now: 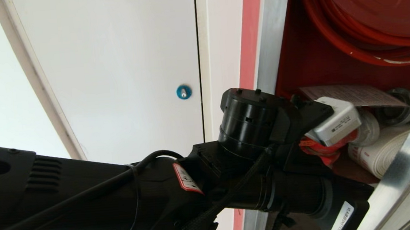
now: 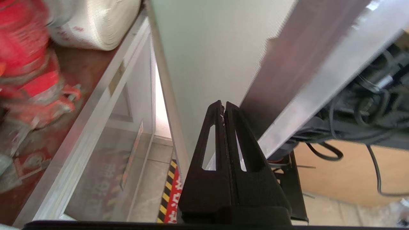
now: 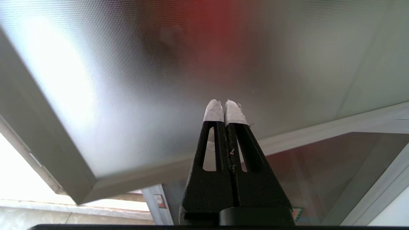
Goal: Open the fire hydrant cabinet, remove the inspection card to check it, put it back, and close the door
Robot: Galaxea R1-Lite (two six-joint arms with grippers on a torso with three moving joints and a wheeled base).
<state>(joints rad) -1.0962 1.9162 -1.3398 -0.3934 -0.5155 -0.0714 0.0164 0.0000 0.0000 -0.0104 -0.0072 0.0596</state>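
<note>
Head cam tilted, close behind the left arm (image 1: pixel 160 191), facing the open fire hydrant cabinet (image 1: pixel 306 59). Left wrist cam shares that interior (image 2: pixel 80 67). Right wrist cam sits near the door (image 3: pixel 159 80).

The fire hydrant cabinet (image 1: pixel 296 64) is showing a red interior inside a silver frame, upper right. A white panel (image 1: pixel 113 63) is bearing a blue round lock (image 1: pixel 183 91) mid-frame. Yellow-black striping (image 2: pixel 169 188) is edging the floor, lower centre.
</note>
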